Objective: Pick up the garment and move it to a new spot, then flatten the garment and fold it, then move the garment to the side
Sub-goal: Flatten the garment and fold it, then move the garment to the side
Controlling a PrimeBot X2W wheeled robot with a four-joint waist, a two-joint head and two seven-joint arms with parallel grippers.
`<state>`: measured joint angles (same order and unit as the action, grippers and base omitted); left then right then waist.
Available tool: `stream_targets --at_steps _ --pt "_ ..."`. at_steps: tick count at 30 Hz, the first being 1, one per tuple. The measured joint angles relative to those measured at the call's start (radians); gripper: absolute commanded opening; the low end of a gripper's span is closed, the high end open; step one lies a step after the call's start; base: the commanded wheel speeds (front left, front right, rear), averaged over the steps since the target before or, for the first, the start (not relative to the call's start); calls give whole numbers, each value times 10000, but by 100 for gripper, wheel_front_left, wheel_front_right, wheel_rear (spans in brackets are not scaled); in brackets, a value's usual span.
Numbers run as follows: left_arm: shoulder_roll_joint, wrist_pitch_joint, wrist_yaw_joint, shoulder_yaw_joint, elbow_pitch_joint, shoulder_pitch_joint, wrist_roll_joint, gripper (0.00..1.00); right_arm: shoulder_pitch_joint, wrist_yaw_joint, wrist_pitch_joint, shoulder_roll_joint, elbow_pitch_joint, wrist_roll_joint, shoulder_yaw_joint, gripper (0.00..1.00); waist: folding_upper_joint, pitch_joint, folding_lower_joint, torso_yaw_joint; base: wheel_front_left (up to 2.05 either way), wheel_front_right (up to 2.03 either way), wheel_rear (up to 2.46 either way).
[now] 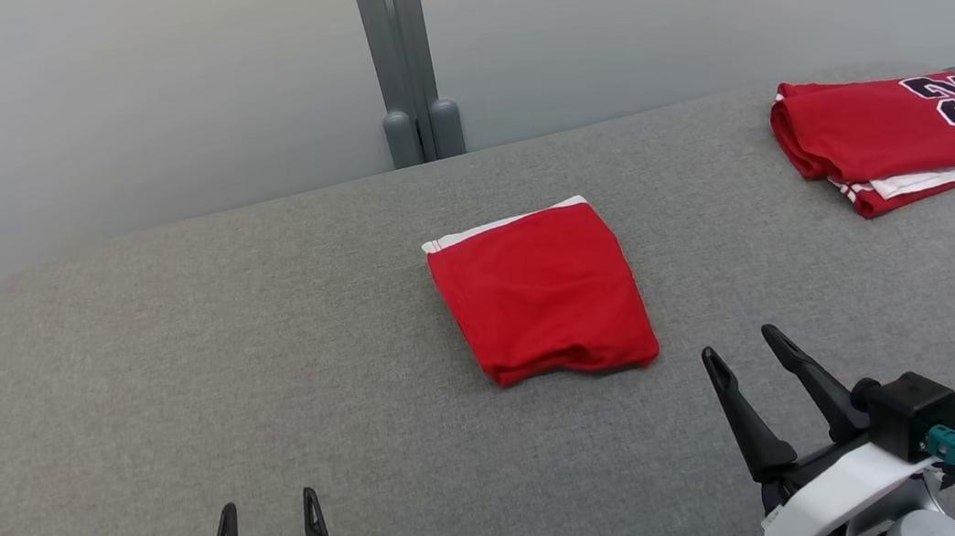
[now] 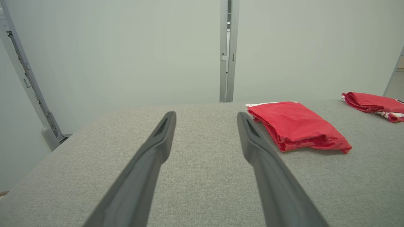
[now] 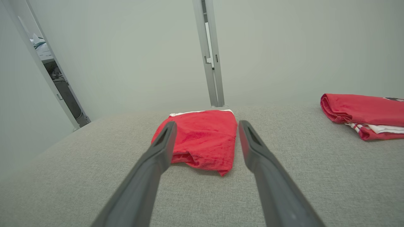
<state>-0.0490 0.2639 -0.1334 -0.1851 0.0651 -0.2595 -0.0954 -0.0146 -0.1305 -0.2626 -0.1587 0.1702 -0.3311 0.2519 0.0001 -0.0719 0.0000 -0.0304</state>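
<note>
- The folded red cloth garment (image 1: 541,296), with a white band along its far edge, lies as a squarish packet at the middle of the grey cloth-covered desk (image 1: 176,363), a little nearer the far edge than the near one.
- A second red jersey (image 1: 884,131), with dark numerals and white trim, sits folded at the far right corner, well apart from the first.
- The left gripper (image 1: 269,503) hovers over the near edge with its fingers spread and nothing between them.
- The right gripper (image 1: 740,344) is also spread and empty, its tips near the packet's near right corner but apart from it; the right wrist view shows it aimed at that near hem.
- With the folding apparently done, the step left looks like carrying the packet to the side.
- Risk: pinching only the top layer at the loose, rumpled near hem would peel the fold open on lifting.
- Risk: dragging rather than lifting could bunch it, since the desk's woven cover looks grippy.
- Risk: a one-sided hold lets the free half droop and unfold.
- Risk: setting it down toward the right corner could overlap the other jersey.
</note>
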Motion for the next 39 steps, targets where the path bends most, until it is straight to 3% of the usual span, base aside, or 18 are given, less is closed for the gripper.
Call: stream_targets --at_steps 39 --pt "0 0 15 -217 282 360 554 100 -165 0 0 324 180 -77 -343 100 0 626 0 462 0 0 0"
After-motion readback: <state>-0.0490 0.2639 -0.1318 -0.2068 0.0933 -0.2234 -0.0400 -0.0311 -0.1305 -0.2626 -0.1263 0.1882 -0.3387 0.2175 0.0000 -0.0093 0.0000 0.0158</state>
